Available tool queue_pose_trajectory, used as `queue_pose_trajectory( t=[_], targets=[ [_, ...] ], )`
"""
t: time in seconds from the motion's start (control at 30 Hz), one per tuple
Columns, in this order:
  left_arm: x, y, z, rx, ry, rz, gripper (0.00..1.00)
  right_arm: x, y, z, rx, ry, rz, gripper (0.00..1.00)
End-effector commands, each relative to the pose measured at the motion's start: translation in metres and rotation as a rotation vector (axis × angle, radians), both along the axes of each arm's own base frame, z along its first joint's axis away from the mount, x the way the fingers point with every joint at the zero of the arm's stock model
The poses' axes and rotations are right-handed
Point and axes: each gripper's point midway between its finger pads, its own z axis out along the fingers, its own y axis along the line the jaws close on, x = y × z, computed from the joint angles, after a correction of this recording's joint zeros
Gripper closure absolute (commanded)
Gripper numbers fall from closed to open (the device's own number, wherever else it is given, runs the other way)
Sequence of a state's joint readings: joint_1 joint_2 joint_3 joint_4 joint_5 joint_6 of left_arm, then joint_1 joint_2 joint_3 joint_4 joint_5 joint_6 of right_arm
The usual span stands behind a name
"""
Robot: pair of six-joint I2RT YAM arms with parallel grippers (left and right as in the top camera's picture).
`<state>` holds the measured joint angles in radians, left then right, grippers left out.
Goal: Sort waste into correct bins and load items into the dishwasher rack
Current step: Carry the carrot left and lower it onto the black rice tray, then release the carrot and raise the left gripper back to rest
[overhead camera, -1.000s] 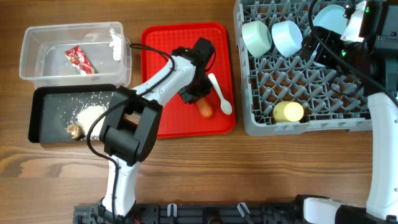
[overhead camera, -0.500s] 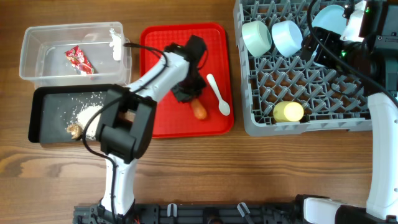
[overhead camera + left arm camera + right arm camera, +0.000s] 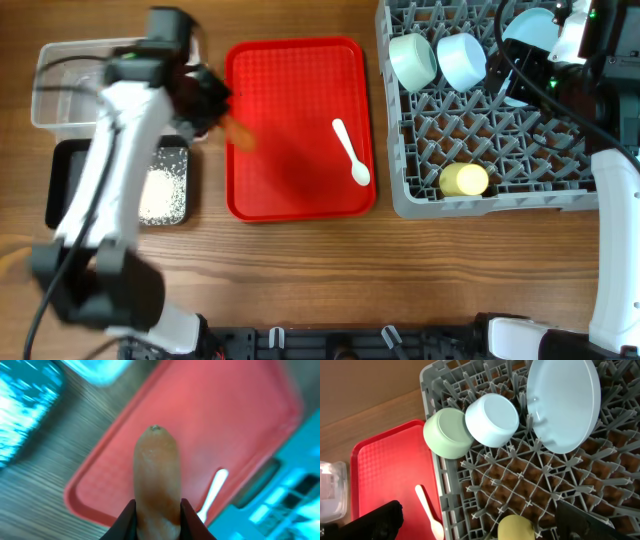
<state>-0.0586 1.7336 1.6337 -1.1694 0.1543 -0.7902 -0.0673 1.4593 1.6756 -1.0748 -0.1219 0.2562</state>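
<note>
The dishwasher rack [image 3: 480, 120] ran off my overhead view at the top and right. My left arm was a blur across the clear tub [image 3: 50, 85] and black tray [image 3: 58, 190], hiding much of both. The left gripper [image 3: 156, 522] was clamped on the carrot [image 3: 156, 475], which stuck out past the fingertips and hung over the left edge of the red tray [image 3: 300, 100], near the tub. The right gripper [image 3: 480, 522], its fingers cut off at the frame's bottom, stood spread and empty over the rack.
</note>
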Motion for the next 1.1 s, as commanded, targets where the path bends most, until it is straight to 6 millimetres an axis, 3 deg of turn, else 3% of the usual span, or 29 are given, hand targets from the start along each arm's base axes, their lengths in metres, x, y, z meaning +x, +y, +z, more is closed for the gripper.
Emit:
queue_pose_trajectory(
  t=[0.0, 0.27, 0.4, 0.5, 0.67, 0.8, 1.07],
  targets=[
    [-0.014, 0.054, 0.033, 0.089, -0.070, 0.088, 0.82, -0.003, -0.003, 0.009, -0.027, -0.029, 0.002, 0.00],
    [-0.059, 0.159, 0.022, 0.205, 0.074, 0.371, 0.86, -0.003, -0.003, 0.009, -0.028, -0.029, 0.003, 0.00],
    [-0.073, 0.195, 0.008, 0.204, 0.113, 0.477, 0.87, -0.004, -0.003, 0.009, -0.028, -0.029, 0.003, 0.00],
    [-0.086, 0.219, -0.016, 0.212, 0.164, 0.547, 0.86, -0.004, -0.003, 0.008, -0.028, -0.026, 0.003, 0.00],
    [-0.095, 0.230, -0.066, 0.194, 0.220, 0.597, 0.85, -0.005, -0.003, 0.007, -0.028, -0.021, 0.003, 0.00],
    [-0.098, 0.234, -0.099, 0.183, 0.231, 0.625, 0.78, -0.006, -0.003, 0.007, -0.028, -0.016, 0.003, 0.00],
    [-0.091, 0.239, -0.127, 0.178, 0.235, 0.648, 0.76, -0.010, -0.003, 0.003, -0.047, 0.006, 0.021, 0.00]
  ],
)
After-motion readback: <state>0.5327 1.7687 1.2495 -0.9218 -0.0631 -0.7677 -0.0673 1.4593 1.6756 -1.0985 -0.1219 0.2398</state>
